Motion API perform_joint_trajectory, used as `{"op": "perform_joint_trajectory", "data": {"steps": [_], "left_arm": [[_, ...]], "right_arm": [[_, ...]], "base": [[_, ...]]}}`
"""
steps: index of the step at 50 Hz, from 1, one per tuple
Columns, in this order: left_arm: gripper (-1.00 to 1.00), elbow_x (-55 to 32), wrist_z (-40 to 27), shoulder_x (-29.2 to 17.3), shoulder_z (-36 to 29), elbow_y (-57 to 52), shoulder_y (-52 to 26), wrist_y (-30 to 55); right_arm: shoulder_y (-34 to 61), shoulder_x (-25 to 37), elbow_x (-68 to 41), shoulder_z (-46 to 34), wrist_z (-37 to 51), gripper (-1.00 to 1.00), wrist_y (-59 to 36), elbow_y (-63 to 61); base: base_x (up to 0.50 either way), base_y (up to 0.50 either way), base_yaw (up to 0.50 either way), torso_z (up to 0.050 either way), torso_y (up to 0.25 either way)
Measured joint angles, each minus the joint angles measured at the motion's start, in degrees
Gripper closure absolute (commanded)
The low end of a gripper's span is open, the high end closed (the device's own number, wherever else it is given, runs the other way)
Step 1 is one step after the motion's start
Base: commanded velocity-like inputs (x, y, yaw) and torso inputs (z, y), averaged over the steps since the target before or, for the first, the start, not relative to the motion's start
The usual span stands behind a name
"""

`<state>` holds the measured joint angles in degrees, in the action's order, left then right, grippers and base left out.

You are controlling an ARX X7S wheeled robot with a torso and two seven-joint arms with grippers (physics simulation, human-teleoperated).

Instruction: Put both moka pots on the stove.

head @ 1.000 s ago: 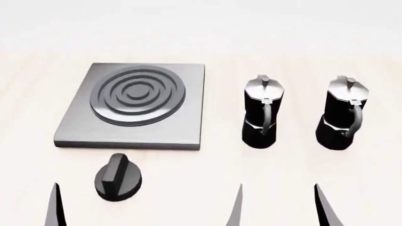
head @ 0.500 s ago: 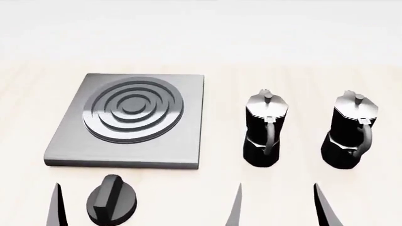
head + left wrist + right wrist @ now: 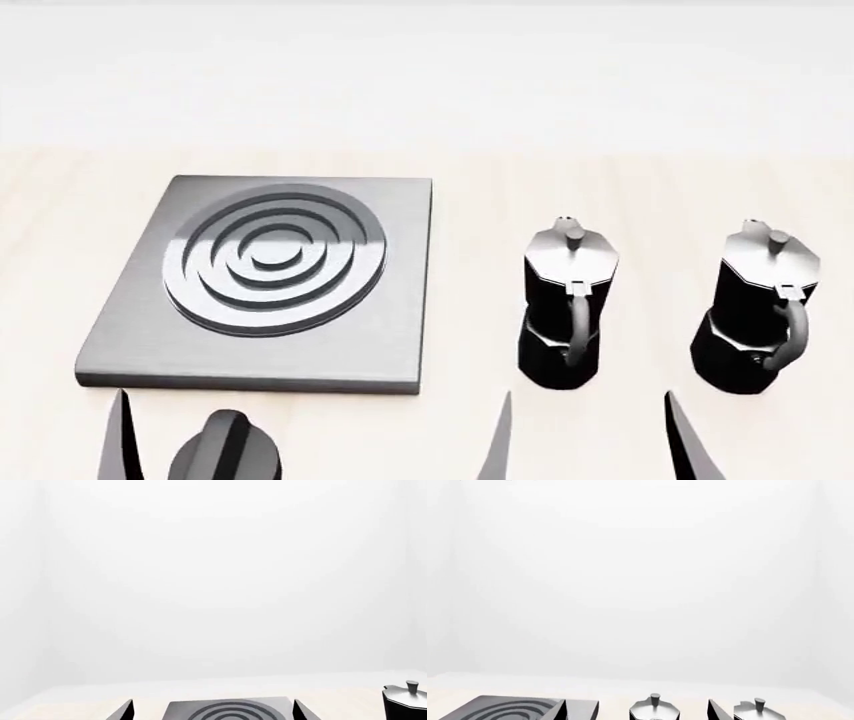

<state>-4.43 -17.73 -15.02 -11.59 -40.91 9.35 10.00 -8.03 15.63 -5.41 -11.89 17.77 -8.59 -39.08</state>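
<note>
2 moka pots, identical: glossy black, faceted, waisted bodies w/ silvery lids, small top knobs, curved black handles. Left pot [image 3: 569, 305] and right pot [image 3: 759, 310] are standing upright on the pale wood table [image 3: 467, 170], side by side but apart, long axis vertical, handles facing the camera in head view. 1 stove [image 3: 267, 280]: flat square brushed dark-grey plate w/ raised concentric rings, lying flat to the left of both pots, nothing sitting on it. 1 round black knob [image 3: 224, 457] just in front of the stove, partly cut off at frame edge. Left hand [image 3: 211, 711] is showing 2 dark finger tips spread apart, released, holding nothing; right hand [image 3: 587, 440] likewise spread wide, released, fingers sitting nearer than the pots.
</note>
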Motion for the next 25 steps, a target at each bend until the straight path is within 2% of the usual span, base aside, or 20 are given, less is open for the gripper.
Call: {"op": "perform_joint_trajectory", "data": {"steps": [11, 25], "left_arm": [[-1.0, -0.32, -0.53, -0.42, -0.31, 0.24, -0.15, -0.12], [-1.0, -0.62, -1.15, -0.91, -0.75, 0.4, -0.35, -0.18]], "right_arm": [[0.12, 0.42, 0.0, -0.37, 0.52, -1.0, 0.15, 0.24], [0.19, 0.95, -0.57, -0.55, 1.03, -1.0, 0.03, 0.11]], "base": [[0.0, 0.01, 0.0, 0.0, 0.0], [0.0, 0.16, 0.0, 0.0, 0.0]]}}
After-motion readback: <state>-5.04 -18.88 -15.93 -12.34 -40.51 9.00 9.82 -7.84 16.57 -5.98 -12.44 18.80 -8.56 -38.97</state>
